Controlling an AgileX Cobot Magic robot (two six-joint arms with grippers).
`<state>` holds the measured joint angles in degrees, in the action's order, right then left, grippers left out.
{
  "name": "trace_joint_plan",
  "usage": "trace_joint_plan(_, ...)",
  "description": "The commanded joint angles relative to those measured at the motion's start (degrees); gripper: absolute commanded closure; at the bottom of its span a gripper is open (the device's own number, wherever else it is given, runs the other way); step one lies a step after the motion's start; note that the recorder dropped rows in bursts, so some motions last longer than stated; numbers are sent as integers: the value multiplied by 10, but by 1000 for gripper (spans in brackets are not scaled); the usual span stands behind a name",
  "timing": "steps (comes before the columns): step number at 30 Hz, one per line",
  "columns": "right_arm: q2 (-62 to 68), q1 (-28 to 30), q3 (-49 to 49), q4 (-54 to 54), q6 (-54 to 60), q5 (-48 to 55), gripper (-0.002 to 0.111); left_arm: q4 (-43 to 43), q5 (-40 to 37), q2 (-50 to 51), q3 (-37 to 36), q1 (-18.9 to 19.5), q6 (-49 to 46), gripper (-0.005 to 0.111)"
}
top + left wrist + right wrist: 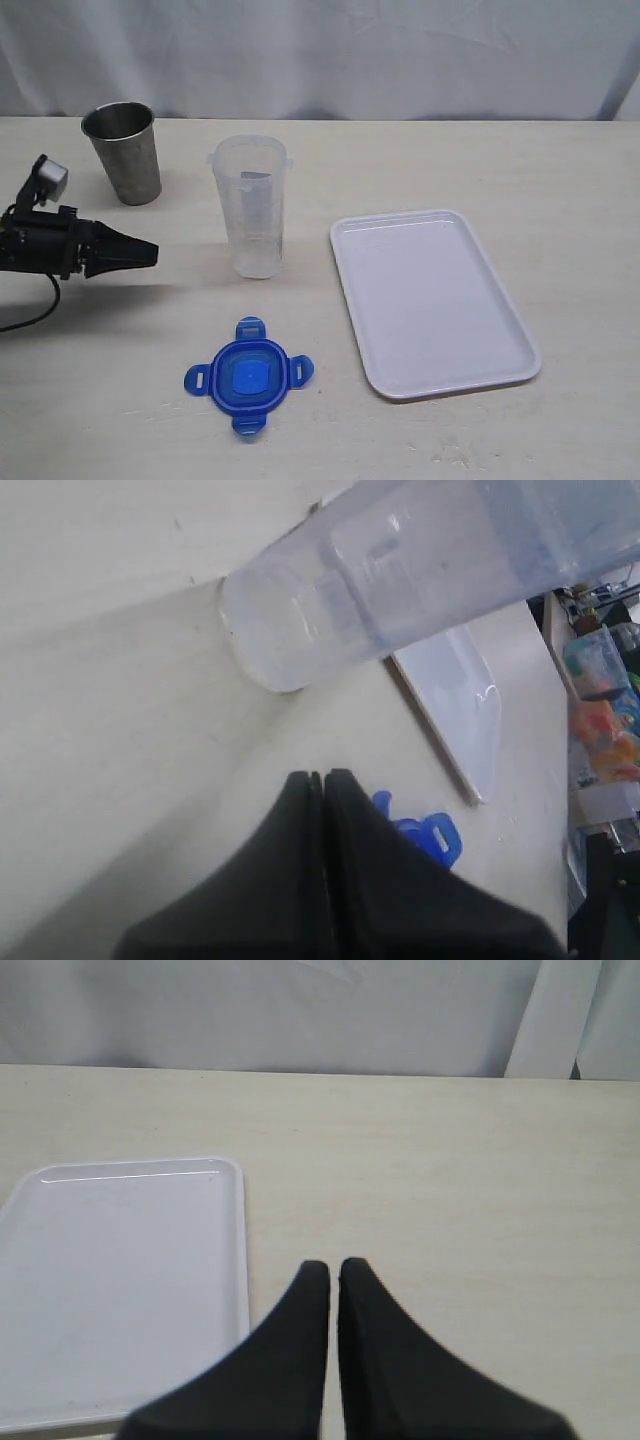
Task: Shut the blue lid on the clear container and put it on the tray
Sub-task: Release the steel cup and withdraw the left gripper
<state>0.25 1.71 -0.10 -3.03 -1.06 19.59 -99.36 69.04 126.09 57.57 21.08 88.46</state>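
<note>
Lab-style test bench: pale tabletop point(500, 160), white cloth backdrop point(320, 50), cluttered plastic storage bins point(598, 662) alongside.

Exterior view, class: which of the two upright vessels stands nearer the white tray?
The clear container, translucent plastic, just beside the tray; the grey metal cup stands farther away, beyond it.

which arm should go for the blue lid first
Left, probably. The left gripper sits beside the clear container, with the blue lid nearby and showing in its wrist view. The right gripper appears only in its own wrist view, which shows the tray but no lid.
</note>
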Motion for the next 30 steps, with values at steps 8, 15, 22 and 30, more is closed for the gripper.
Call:
trace_joint_plan(8, -3, 2, 1, -4, -3, 0, 104, -2, 9, 5, -1, -100, -28, 107)
trace_joint_plan(15, -3, 2, 1, -4, -3, 0, 104, 0, -74, -76, -2, -80, 57, 107)
trace_joint_plan(22, -3, 2, 1, -4, -3, 0, 104, -6, -387, -267, -2, -126, 148, 107)
trace_joint_plan(30, -3, 2, 1, -4, -3, 0, 104, -6, -667, -446, -2, -171, 142, 107)
